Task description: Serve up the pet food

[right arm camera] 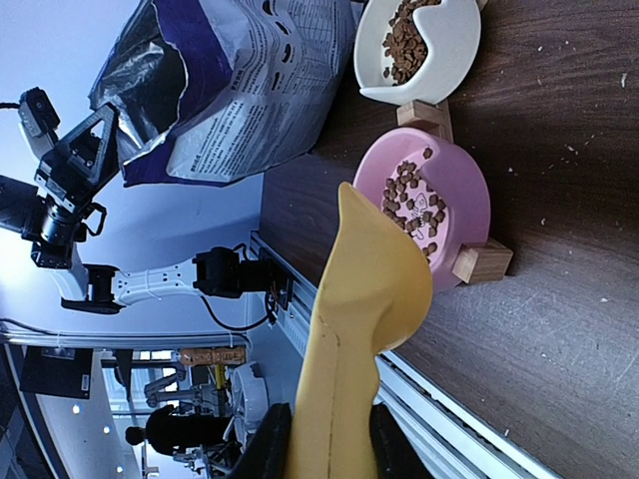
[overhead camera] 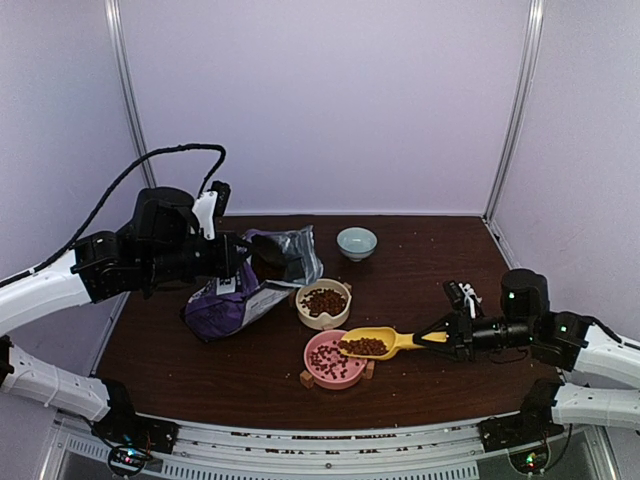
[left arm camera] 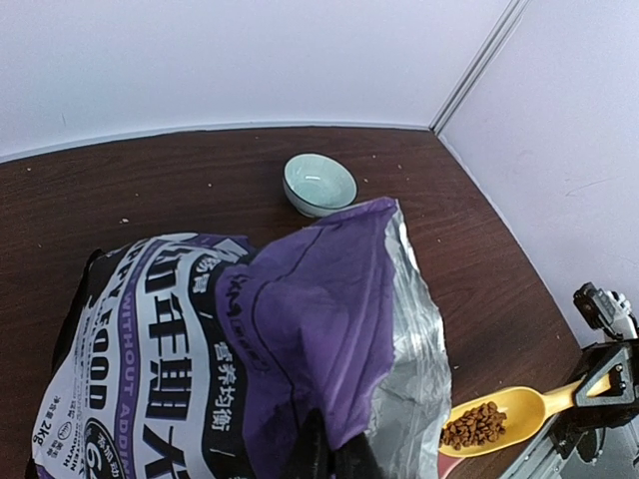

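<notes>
The left hand (left arm camera: 334, 454) was pressed together on the top fold of the purple-and-white printed bag (overhead camera: 225, 305), pinching the thin film. That lifted the mouth and left it gaping toward the bowls, probably so that a scoop could get in without the bag slumping shut. The rest of the bag lay on the dark wooden desk (overhead camera: 430, 270).

The right hand (overhead camera: 450, 335) was clamped on the handle end of the yellow plastic scoop (overhead camera: 375, 343), which it held roughly level. That looked deliberate, since a tilt would have spilled the load. The pet food (overhead camera: 365, 347), small dark reddish-brown pellets, sat heaped in the scoop's cup, directly over the near rim of the round pink bowl (overhead camera: 308, 358) on its low wooden stand. More pellets already lay in that bowl and in the cream bowl (overhead camera: 322, 322) just behind it (the small pale-green bowl (overhead camera: 356, 242) farther back looked empty).

By my judgement the serving was partway through, and a roll of the wrist would be needed to tip the load in.
</notes>
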Available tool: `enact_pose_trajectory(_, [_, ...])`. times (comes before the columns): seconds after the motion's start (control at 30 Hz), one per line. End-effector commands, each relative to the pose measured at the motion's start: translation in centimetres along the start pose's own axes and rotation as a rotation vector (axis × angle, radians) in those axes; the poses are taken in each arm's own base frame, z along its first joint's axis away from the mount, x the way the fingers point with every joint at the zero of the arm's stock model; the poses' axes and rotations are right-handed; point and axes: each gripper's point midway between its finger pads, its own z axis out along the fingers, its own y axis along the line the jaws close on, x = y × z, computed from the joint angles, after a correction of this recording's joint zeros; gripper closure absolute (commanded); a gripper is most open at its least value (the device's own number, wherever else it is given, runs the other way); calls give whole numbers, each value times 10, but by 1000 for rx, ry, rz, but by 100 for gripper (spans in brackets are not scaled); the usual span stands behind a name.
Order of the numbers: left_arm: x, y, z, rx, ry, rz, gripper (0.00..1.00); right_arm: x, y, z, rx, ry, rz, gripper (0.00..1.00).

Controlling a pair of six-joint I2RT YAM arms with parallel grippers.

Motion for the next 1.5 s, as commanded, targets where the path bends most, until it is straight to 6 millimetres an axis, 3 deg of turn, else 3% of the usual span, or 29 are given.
enact_pose_trajectory(0.0, [-25,-9,-9,43,-78,-11,100,-8,11,-6,26,-19,-71,88])
enact_pose_trajectory(0.93, [-22,-14,-8,66,-60,13,100,-24,30,-15,179,16,-204,88])
enact_pose_trajectory(1.47, [-26,-13,-10,52,-63,42,100,-31,41,-4,243,66,-296,87])
